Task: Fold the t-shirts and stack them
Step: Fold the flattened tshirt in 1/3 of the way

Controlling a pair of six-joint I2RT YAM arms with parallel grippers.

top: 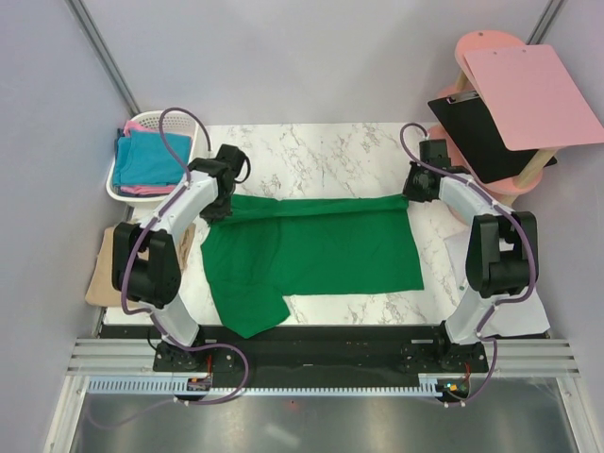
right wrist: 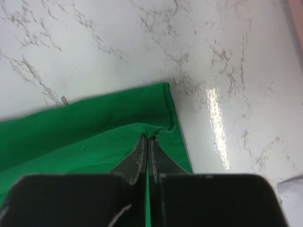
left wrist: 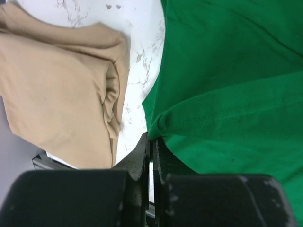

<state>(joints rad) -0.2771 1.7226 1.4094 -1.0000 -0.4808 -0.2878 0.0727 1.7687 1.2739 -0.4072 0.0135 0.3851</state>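
Top external shows both jaws clamped on green t-shirt (top: 311, 250).

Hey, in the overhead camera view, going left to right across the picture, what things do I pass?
First the tan shirt, then the left claw, green shirt, right claw, clipboard.

Left hand (left wrist: 150, 138), right hand (right wrist: 147, 138) pinched closed, apparently; arms extended.
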